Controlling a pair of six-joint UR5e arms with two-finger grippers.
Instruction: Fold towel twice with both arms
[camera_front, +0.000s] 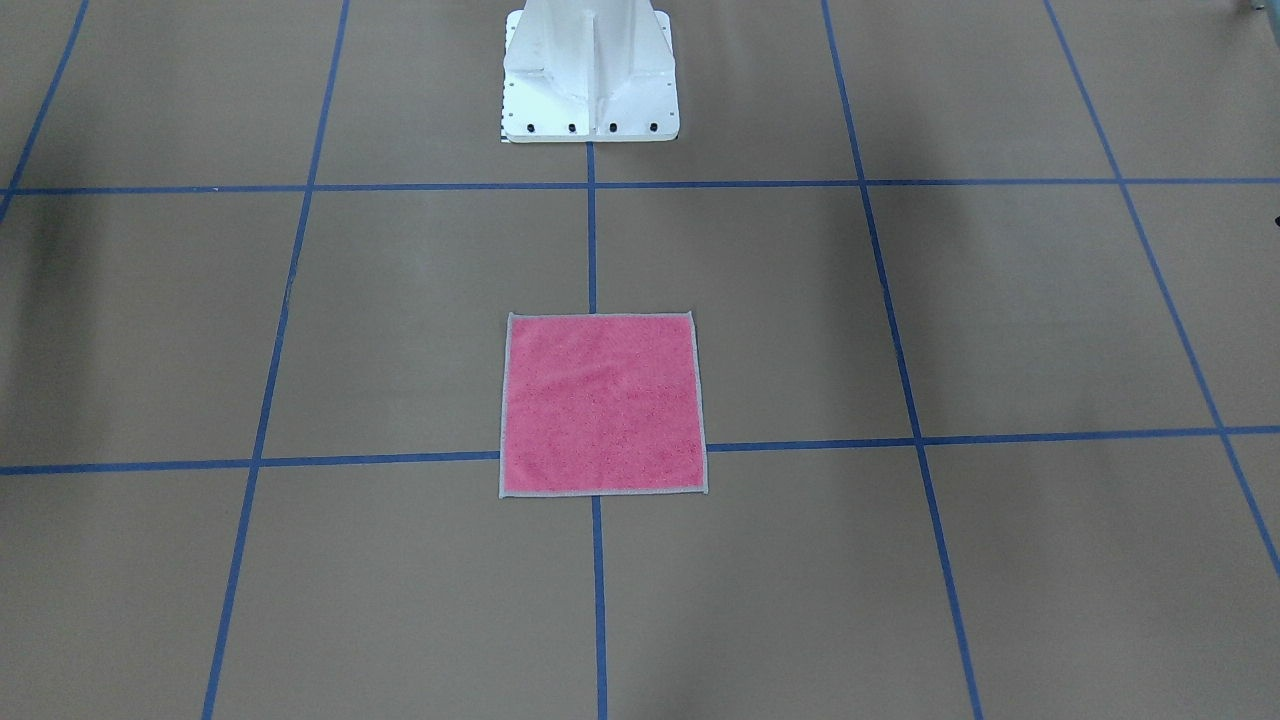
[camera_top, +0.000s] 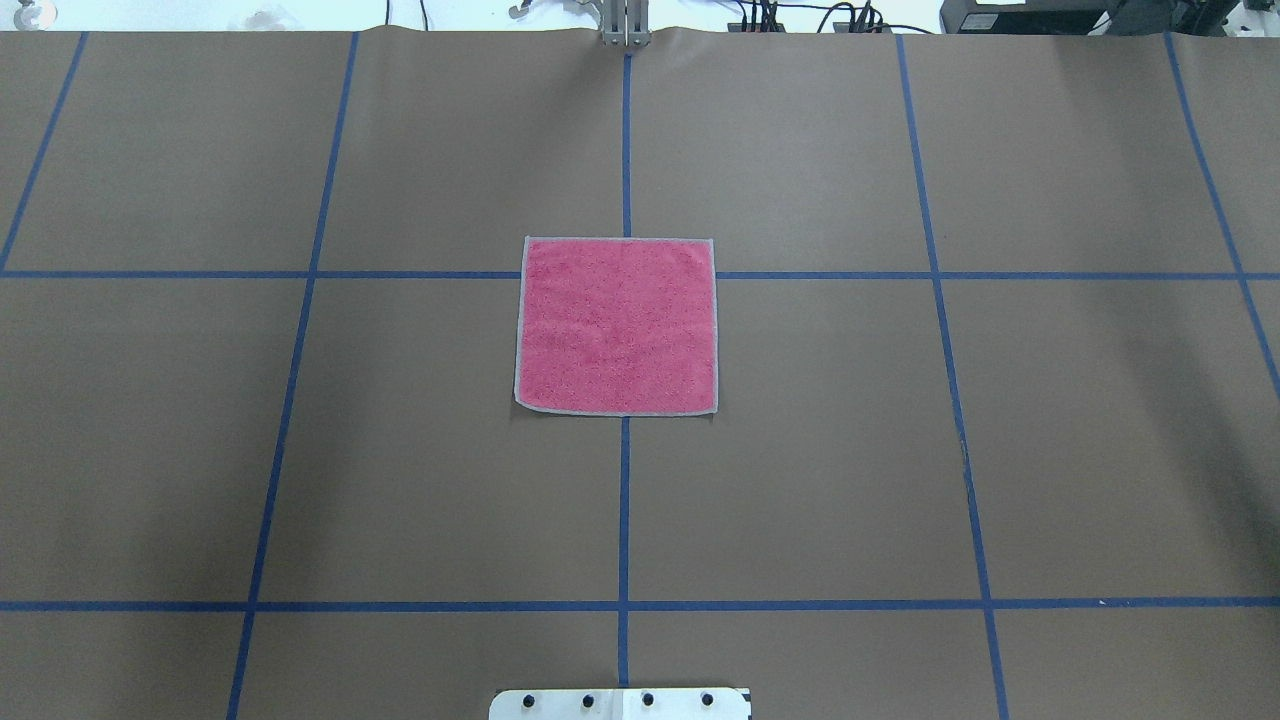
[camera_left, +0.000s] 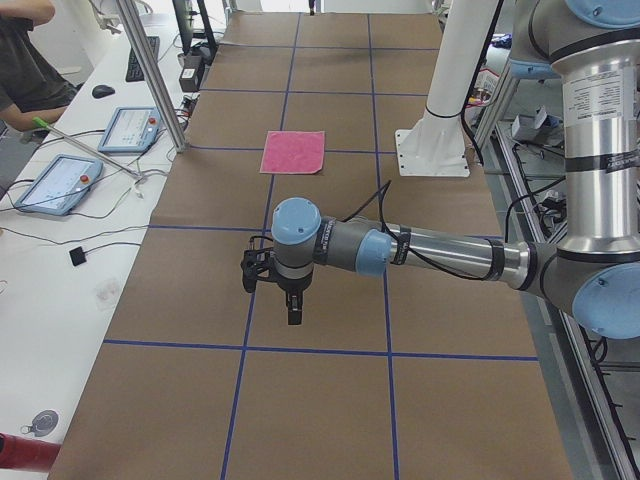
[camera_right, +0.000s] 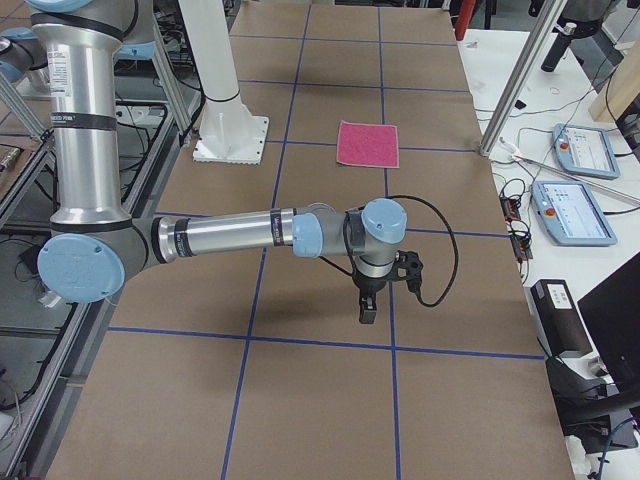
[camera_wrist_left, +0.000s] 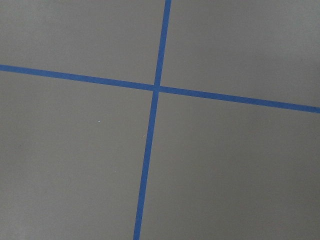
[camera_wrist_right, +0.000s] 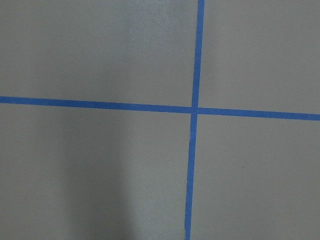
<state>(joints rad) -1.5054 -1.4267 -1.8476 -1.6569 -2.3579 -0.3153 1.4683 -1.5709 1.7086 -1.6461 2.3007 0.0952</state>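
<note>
Overhead exterior: pink terry towel (camera_top: 617, 326) spread flat, pink face up, pale grey stitched edge all round, covering a blue tape crossing on the brown-papered table (camera_top: 300, 450), out in front of the white pedestal base (camera_front: 590, 75); well apart from it, left gripper (camera_left: 293, 316) and right gripper (camera_right: 367, 313), each pointing down above bare paper; released or clenched — cannot tell for either.
</note>
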